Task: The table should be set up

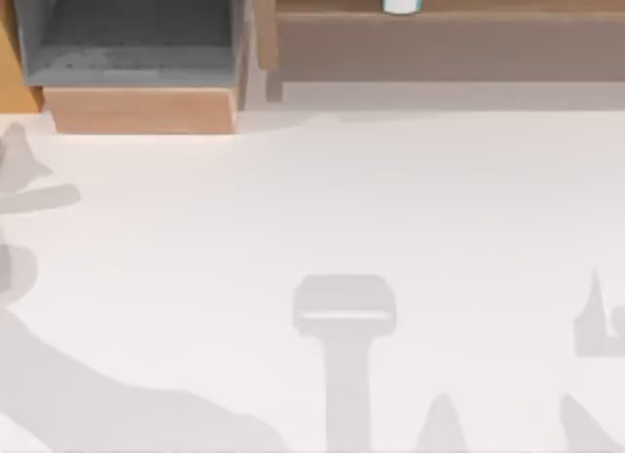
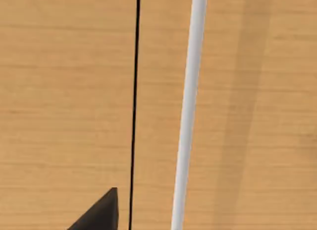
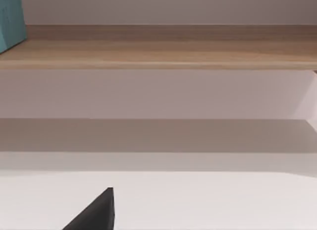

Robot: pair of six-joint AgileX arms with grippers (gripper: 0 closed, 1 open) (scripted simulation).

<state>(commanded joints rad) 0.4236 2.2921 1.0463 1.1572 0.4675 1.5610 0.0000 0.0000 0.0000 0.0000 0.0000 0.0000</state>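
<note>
The left gripper shows as one dark fingertip over light wood beside a white bar; whether it is open I cannot tell. The right gripper likewise, its tip above the table, facing the wooden shelf along the far edge. A grey-lined box sits far left.

Table: very large, flat, smooth, off-white top, spreading across most of the top view from left edge to right edge. Level and bare in its middle, crossed only by soft grey shadows toward the near edge and both sides. Seen again in the right wrist view as a pale plain surface.
</note>
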